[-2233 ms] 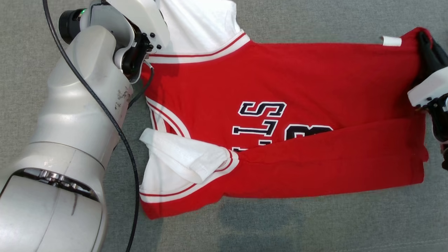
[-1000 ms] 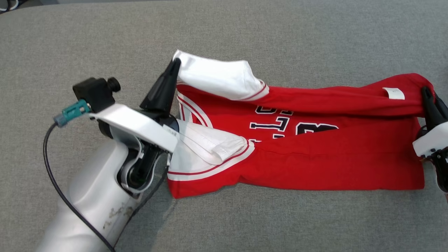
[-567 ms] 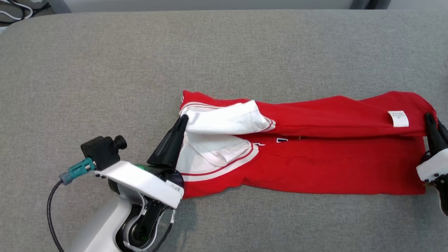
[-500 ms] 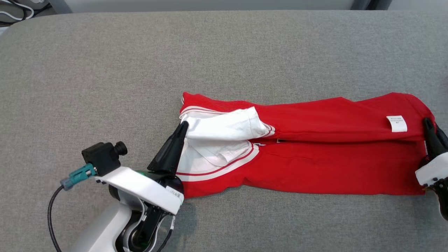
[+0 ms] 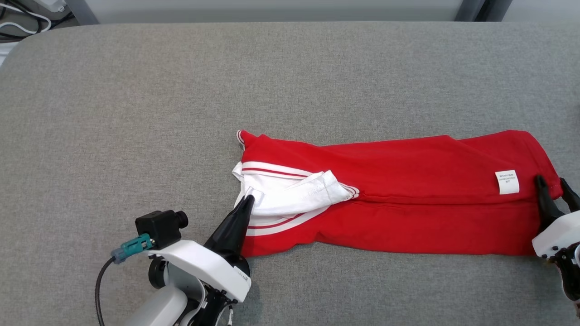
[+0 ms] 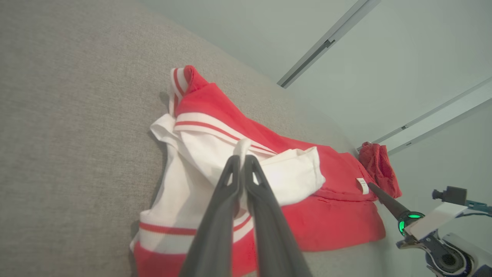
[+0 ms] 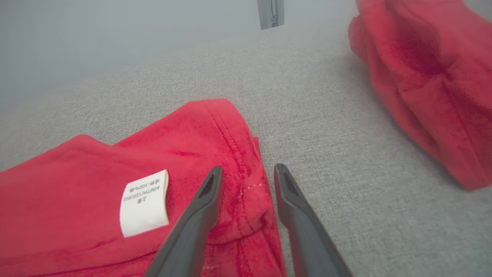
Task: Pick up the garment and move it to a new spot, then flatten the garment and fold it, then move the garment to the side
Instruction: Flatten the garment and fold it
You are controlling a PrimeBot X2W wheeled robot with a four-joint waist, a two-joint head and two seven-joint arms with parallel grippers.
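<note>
**Head view:** set high, facing forward and down on the grey padded surface (image 5: 136, 113). Middle distance. Takes in the whole garment (image 5: 408, 181), with the left gripper (image 5: 248, 199) at 7 o'clock and the right gripper (image 5: 551, 182) at 4 o'clock.

**Left wrist view:** low, close and tilted. Looks along its own fingers from the sleeve end toward the hem, with the right gripper at 4 o'clock.

**Right wrist view:** lowest and nearest. Looks along its own fingers over the hem corner.

**Shared:** white label (image 5: 506, 182) in all three views; separate red cloth (image 7: 423, 77) in both wrist views.
</note>
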